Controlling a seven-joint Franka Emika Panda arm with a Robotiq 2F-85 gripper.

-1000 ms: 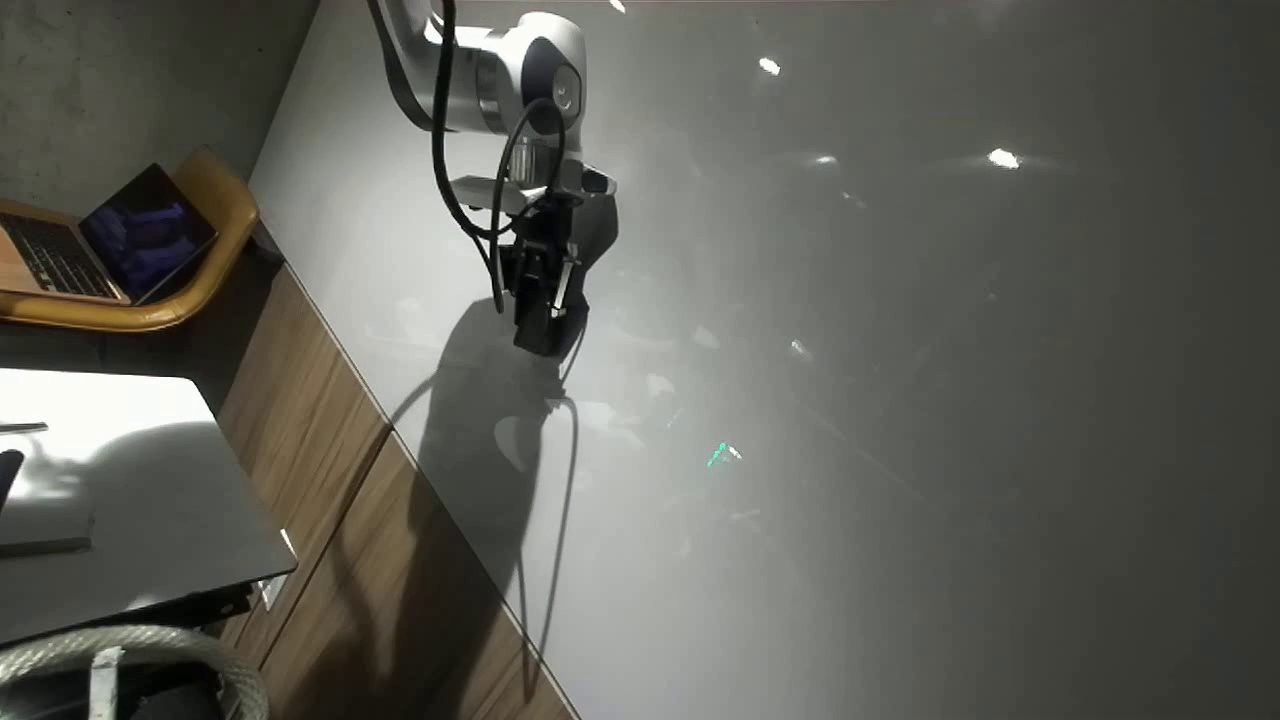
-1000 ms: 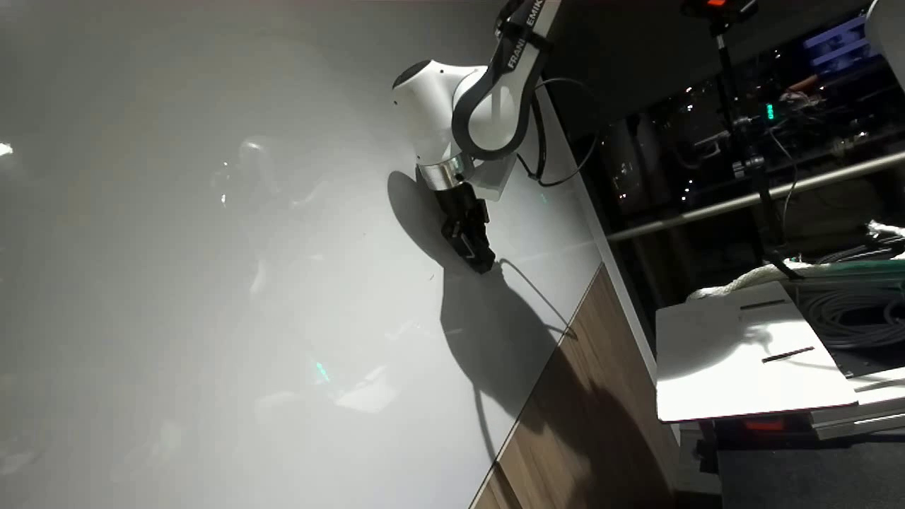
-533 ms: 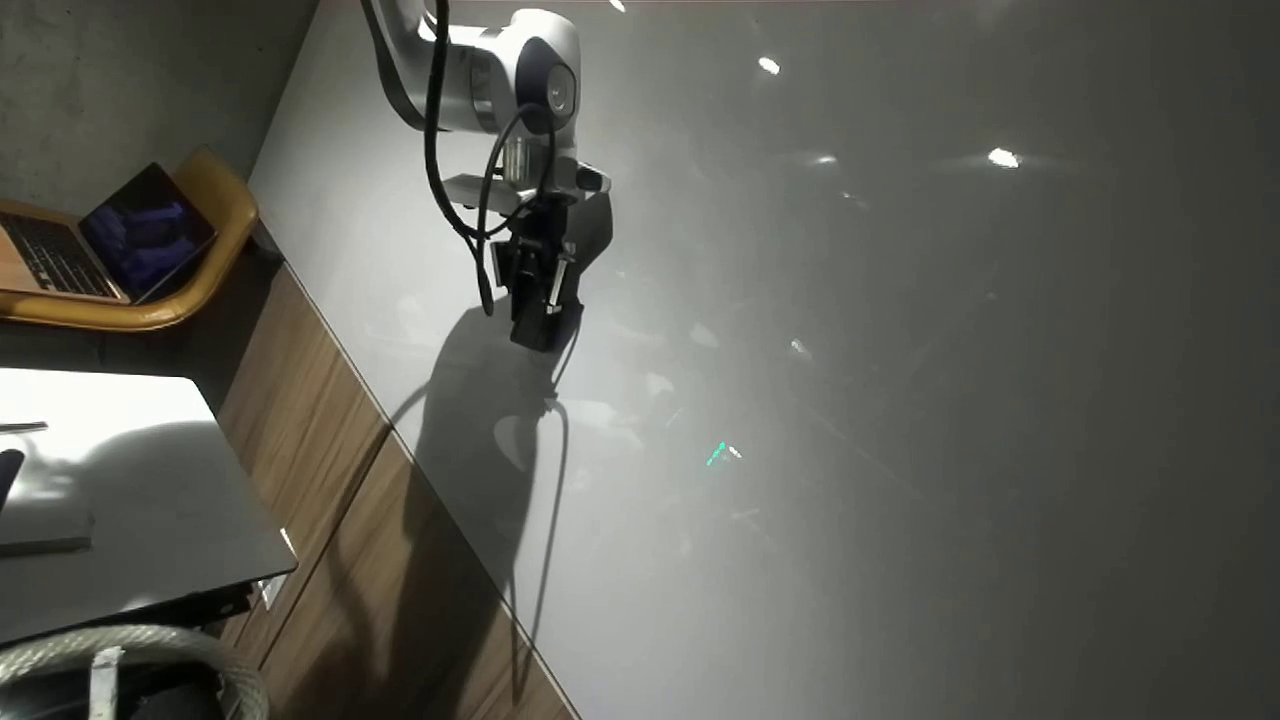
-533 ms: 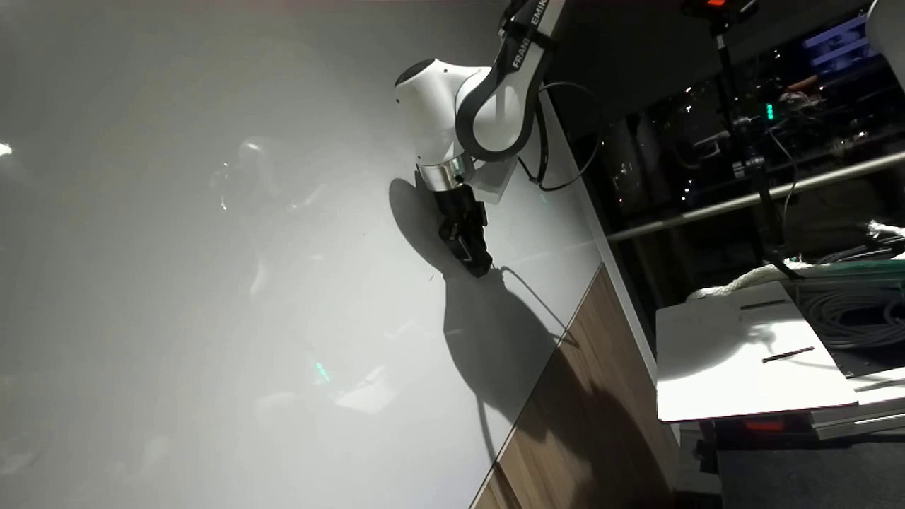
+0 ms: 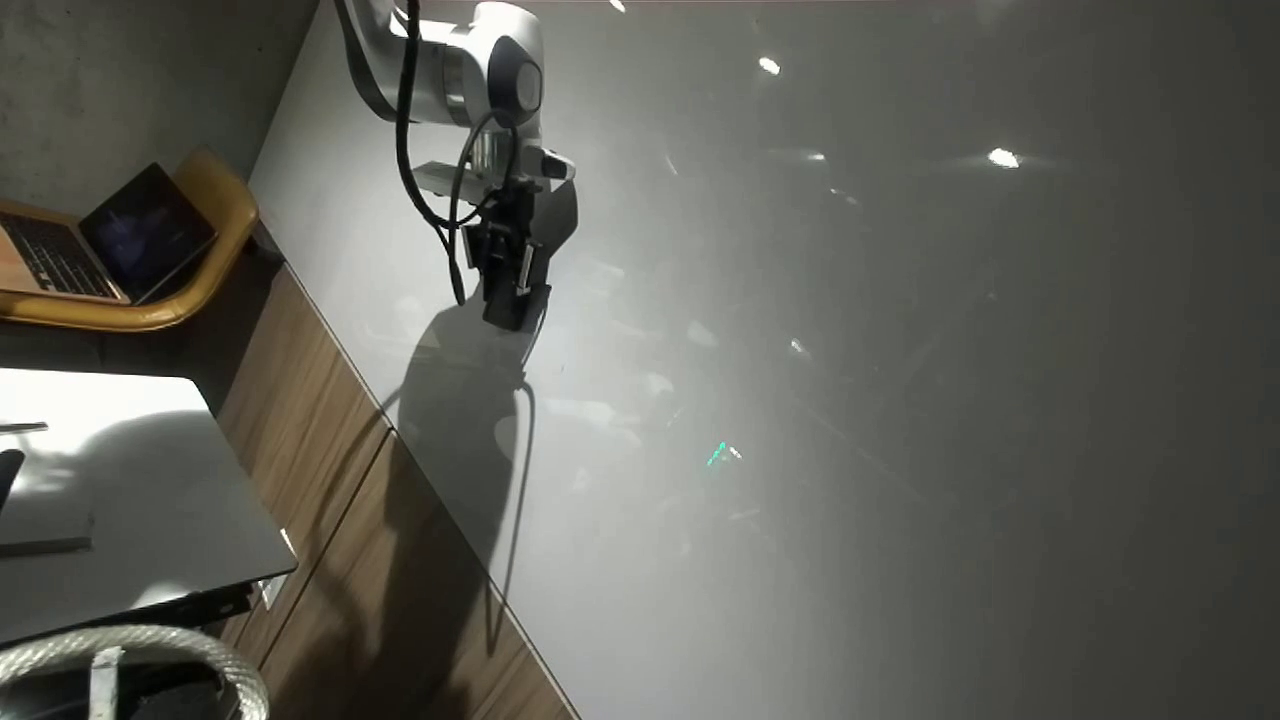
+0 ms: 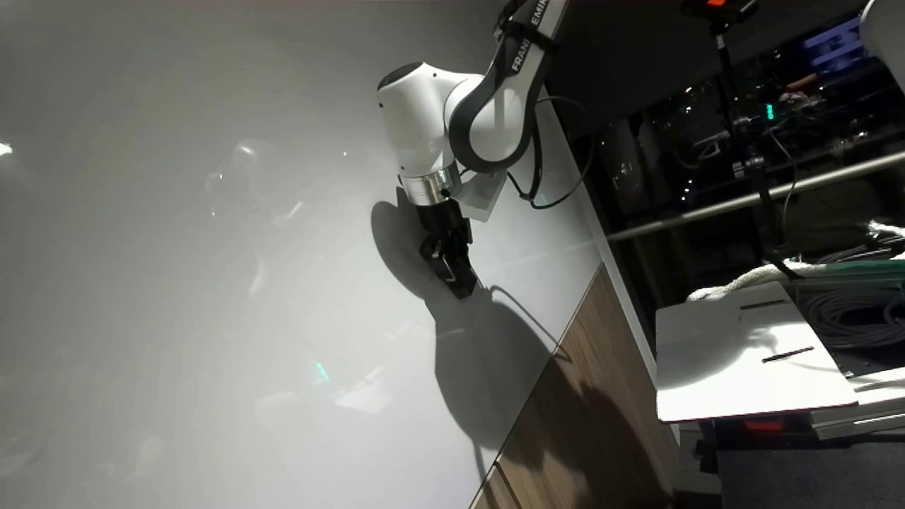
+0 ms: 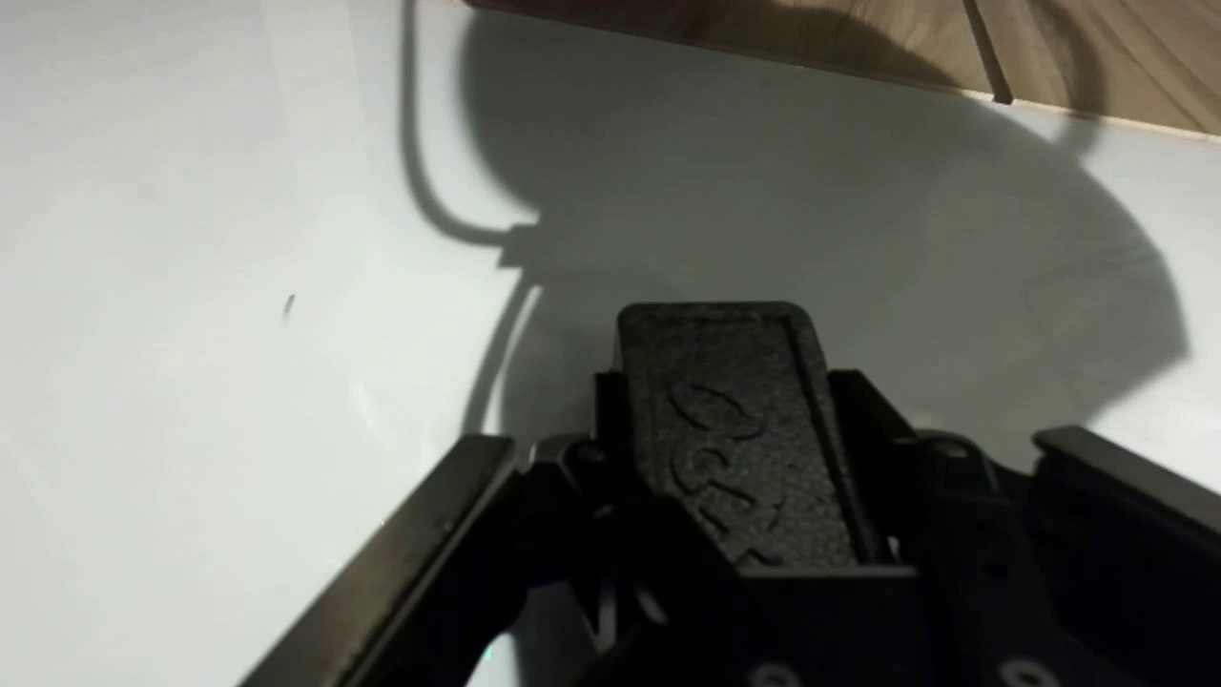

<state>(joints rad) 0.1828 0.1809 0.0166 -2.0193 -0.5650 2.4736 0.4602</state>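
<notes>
watching from afar, i have my gripper (image 7: 733, 420) clamped on both sides of a dark textured block (image 7: 739, 453) with marks on its face. the block is close by a glossy pale board (image 7: 143, 239); whether they touch, i can't tell. the arm (image 5: 435, 82) throws a shadow (image 5: 452, 430) across the board onto a wooden panel (image 5: 292, 380). in an exterior view, an open laptop (image 5: 142, 238) sits on a tan chair (image 5: 228, 208).
</notes>
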